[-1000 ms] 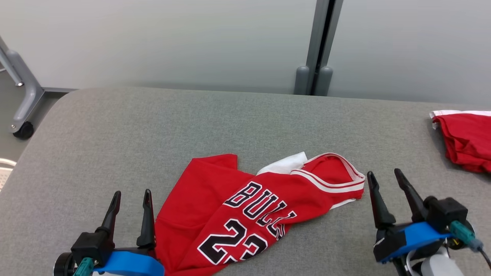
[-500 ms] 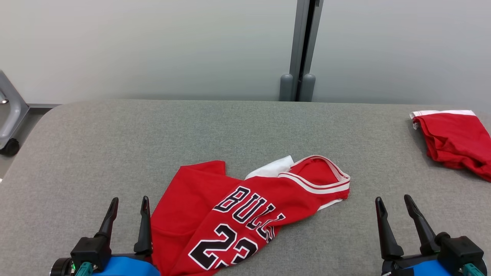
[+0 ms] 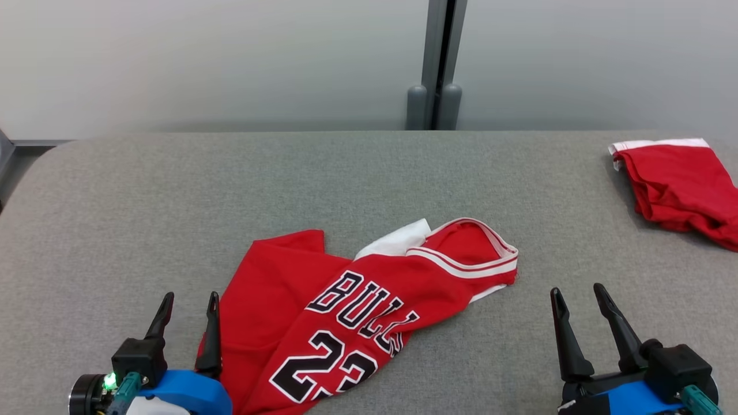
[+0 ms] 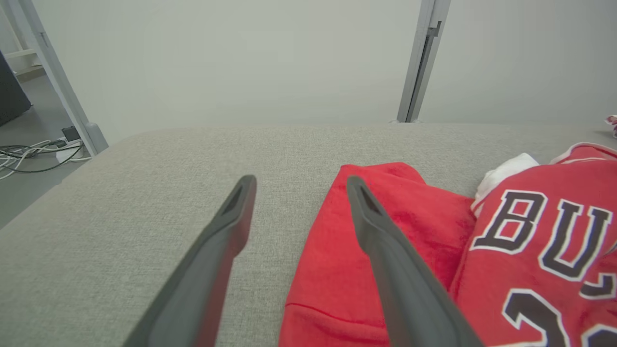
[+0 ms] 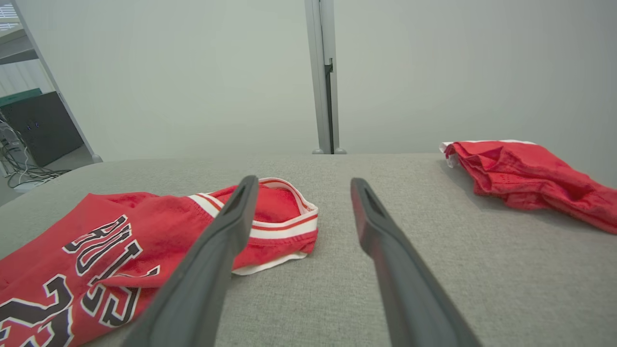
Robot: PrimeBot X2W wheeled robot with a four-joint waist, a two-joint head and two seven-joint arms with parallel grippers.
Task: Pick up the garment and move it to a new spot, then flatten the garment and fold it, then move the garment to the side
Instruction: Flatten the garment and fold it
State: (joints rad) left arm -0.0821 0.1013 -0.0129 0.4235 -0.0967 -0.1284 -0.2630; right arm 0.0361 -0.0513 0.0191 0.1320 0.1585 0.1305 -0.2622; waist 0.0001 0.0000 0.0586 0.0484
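Near the front of the grey table point(image 3: 173, 190), the red jersey point(image 3: 346, 311) lies crumpled, lettering up, with its white-trimmed opening toward the right. The left gripper point(image 3: 191, 295) sits at the jersey's left edge, fingers released and spread, holding nothing. The right gripper point(image 3: 577, 288) stands apart to the right of the jersey, fingers likewise released and empty. Another red garment point(image 3: 680, 184) lies at the far right.

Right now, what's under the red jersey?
The red jersey lies crumpled on the grey table. White fabric peeks out at its far edge; whether lining or a separate piece, I cannot tell. Anything else beneath is covered.
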